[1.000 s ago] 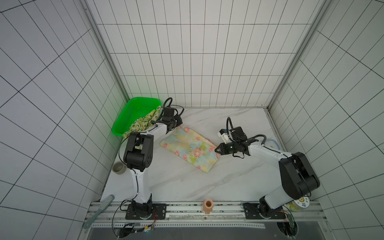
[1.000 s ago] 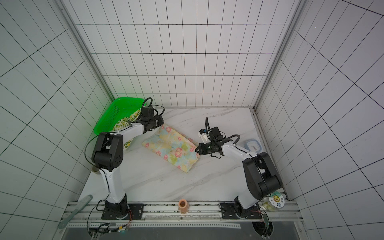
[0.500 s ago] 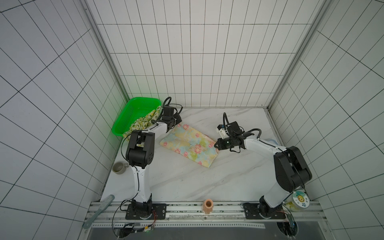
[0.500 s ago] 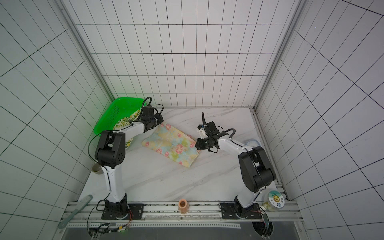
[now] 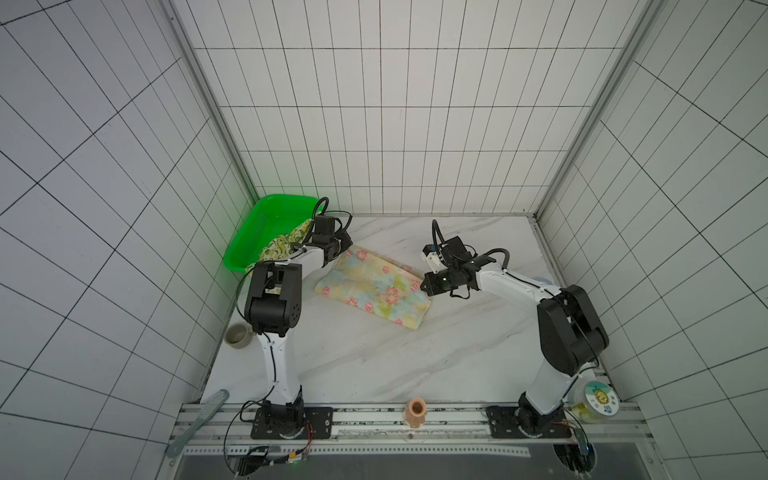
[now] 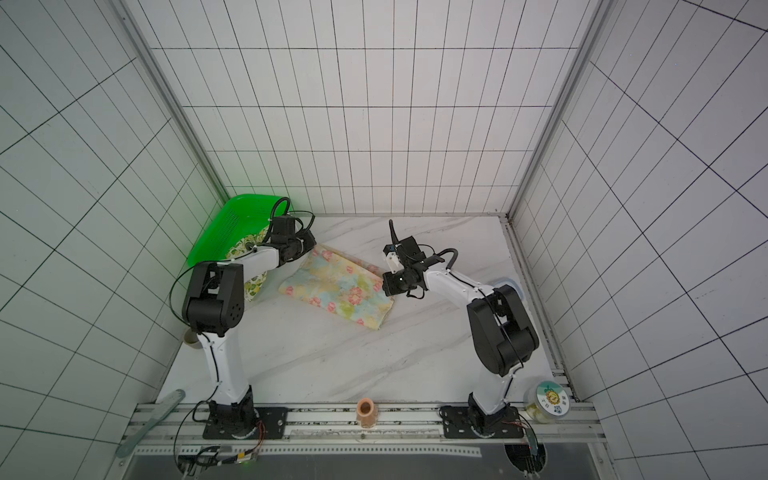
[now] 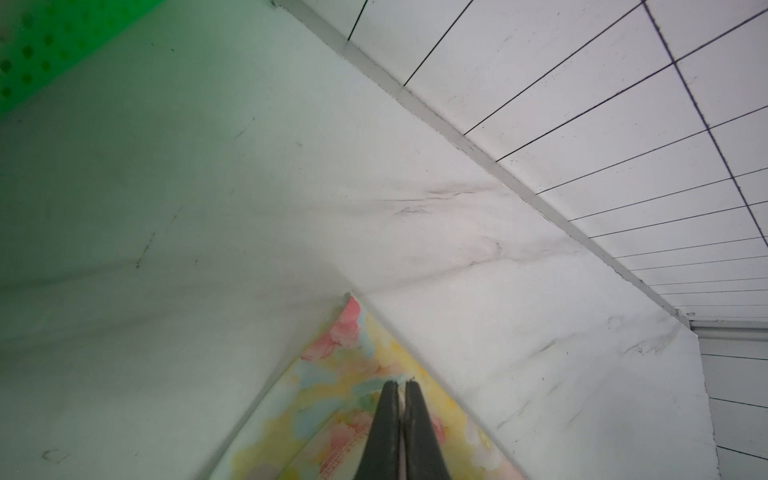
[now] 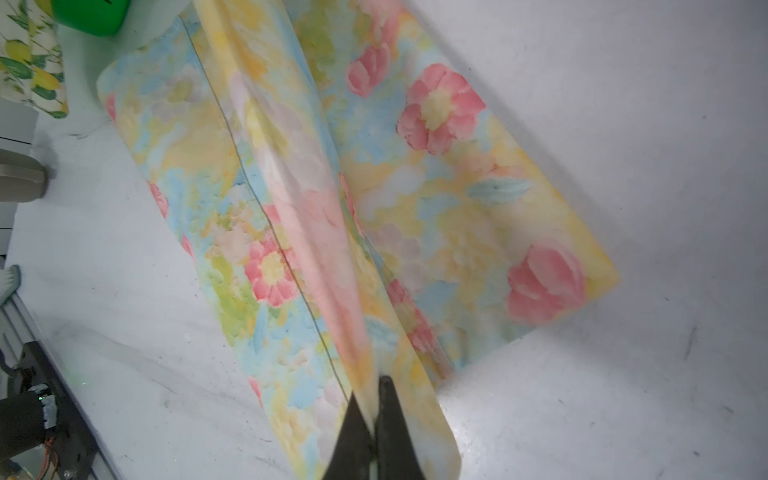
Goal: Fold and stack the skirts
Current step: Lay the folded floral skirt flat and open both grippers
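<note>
Folding the floral skirt (image 5: pixel 374 291), laid on the table (image 5: pixel 374 365) just beside the green basket (image 5: pixel 253 232). Left hand (image 7: pixel 401 384) pinches the corner nearest the basket; right hand (image 8: pixel 376 384) pinches a lifted edge at the end farthest from it. Advice — carry both ends level and together, edge taut, then lay flush. The lemon skirt (image 5: pixel 284 245) spills over the basket's rim — not yet folded.

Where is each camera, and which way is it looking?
Both top views: high above, looking down at both arms, the table, flowered skirt.
Left wrist: behind the left gripper, facing the skirt's corner and back wall.
Right wrist: behind the right gripper, facing along the skirt toward the green basket.
Shared: the skirt, pinched by both.
</note>
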Available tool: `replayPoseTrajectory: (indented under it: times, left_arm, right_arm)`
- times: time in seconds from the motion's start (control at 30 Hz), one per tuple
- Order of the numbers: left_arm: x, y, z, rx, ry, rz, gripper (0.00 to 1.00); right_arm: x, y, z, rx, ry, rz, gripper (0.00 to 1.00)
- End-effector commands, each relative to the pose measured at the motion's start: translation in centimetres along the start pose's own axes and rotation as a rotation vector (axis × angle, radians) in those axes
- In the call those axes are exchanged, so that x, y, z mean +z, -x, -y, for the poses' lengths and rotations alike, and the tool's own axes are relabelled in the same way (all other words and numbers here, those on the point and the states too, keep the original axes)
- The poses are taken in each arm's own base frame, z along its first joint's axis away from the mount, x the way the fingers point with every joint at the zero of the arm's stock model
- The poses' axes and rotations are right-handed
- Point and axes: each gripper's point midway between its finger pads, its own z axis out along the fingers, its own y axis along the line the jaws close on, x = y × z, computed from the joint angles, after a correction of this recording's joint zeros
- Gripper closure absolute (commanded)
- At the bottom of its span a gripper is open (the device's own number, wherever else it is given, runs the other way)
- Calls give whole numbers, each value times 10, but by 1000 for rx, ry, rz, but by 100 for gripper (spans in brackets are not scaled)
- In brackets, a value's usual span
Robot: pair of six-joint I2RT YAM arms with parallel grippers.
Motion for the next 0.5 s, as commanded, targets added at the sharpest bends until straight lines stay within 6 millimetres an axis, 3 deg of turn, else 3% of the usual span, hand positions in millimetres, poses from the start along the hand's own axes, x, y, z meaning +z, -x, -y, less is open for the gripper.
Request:
replayPoseTrajectory:
  times: [0.0, 0.23, 0.27, 0.33, 0.4, 0.47]
  left_arm:
    - [-2, 45, -17, -19, 54, 148, 100]
    - [-6, 50, -12, 4, 45, 167, 100]
    - [-7, 51, -10, 10, 36, 171, 100]
    - [-8, 52, -5, 20, 20, 170, 100]
    - [-15, 54, 1, 25, 5, 180, 71]
    - [-27, 59, 10, 35, -26, 208, 62]
  right_arm:
    - [-10, 12, 22, 8, -93, -16, 100]
    - [-7, 49, 31, 9, -118, 91, 100]
    - [-7, 59, 31, 9, -112, 123, 92]
    - [-9, 75, 33, 18, -115, 181, 62]
    - [-12, 89, 35, 22, -118, 237, 55]
    - [-14, 91, 38, 28, -122, 251, 55]
